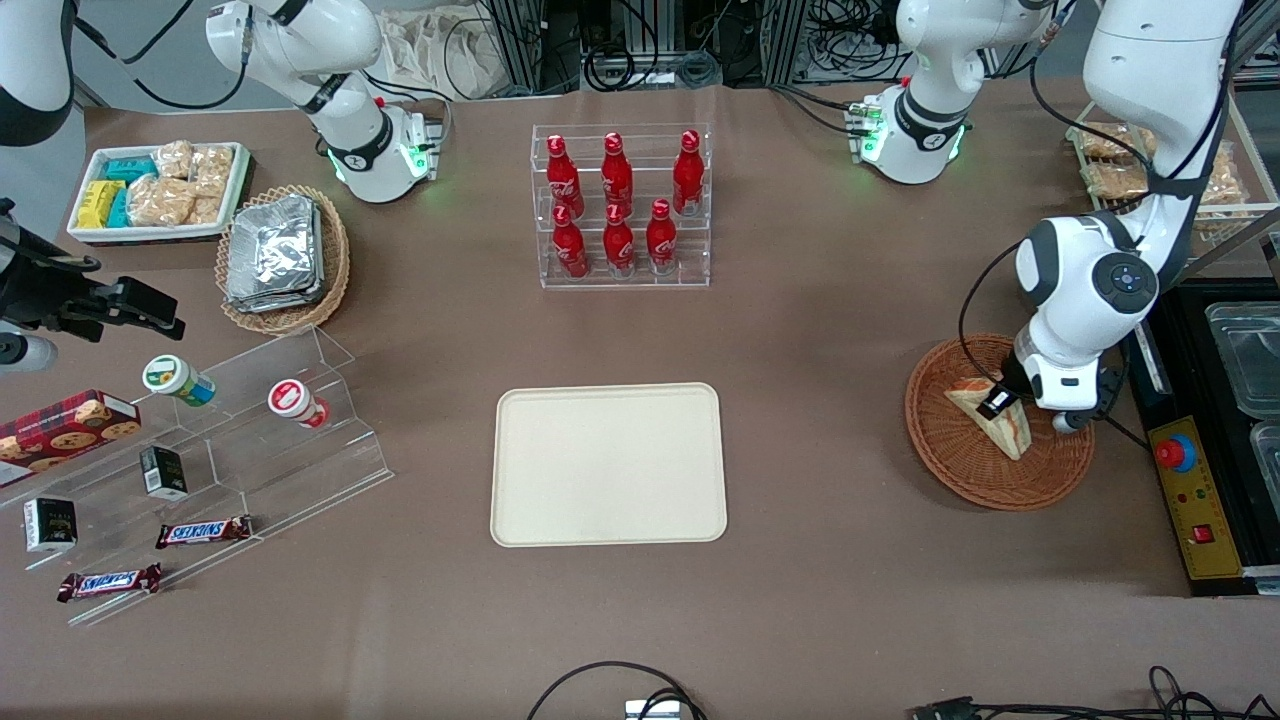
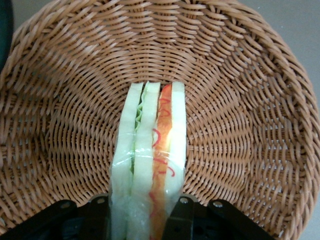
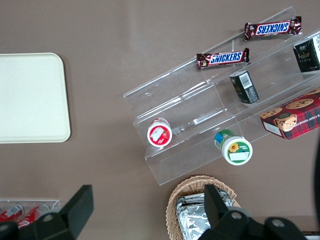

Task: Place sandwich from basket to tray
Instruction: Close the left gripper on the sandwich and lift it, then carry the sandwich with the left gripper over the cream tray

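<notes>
The sandwich (image 1: 1008, 432) (image 2: 150, 160), a wrapped wedge with green and orange-red filling, lies in the reddish-brown wicker basket (image 1: 960, 480) (image 2: 65, 125) at the working arm's end of the table. My gripper (image 1: 1000, 400) (image 2: 145, 217) is down in the basket at the end of the wedge that lies farther from the front camera. Its black fingers (image 2: 182, 210) press against both bread faces, so it is shut on the sandwich. The cream tray (image 1: 608, 463) (image 3: 30, 97) lies flat in the middle of the table, with nothing on it.
A clear rack of red bottles (image 1: 620, 205) stands farther from the front camera than the tray. Toward the parked arm's end are a stepped acrylic stand with snacks (image 1: 200, 450), a tan basket of foil packets (image 1: 283, 255) and a white snack tray (image 1: 155, 190). A control box (image 1: 1190, 495) sits beside the basket.
</notes>
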Tool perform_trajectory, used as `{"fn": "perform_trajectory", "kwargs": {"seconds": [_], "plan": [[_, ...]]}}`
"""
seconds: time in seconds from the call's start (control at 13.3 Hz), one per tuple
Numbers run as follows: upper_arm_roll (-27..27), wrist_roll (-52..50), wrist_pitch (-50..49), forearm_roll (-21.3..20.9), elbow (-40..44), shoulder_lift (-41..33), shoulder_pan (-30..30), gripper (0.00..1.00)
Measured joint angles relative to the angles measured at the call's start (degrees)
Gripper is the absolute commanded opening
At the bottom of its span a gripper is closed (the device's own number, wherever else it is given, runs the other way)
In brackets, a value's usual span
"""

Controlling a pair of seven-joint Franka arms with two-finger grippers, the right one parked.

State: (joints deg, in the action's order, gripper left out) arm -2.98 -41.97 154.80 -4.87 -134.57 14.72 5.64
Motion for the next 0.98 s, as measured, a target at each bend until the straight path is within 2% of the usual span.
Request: {"fn": "perform_trajectory", "kwargs": {"seconds": [0.23,0.68,0.83,0.98], "plan": [[-0.49,5.26,-3.24,-0.55,0.5,-2.27,-0.3,0.33],[-1.76,24.8,-12.79,-0.67,3.1,-10.88,-3.4,0.32],[-2.94,31.01,-16.09,-0.64,5.42,-12.06,-3.66,0.31],[-5.45,32.84,-21.98,-0.56,9.62,-12.36,-3.74,0.31]]}}
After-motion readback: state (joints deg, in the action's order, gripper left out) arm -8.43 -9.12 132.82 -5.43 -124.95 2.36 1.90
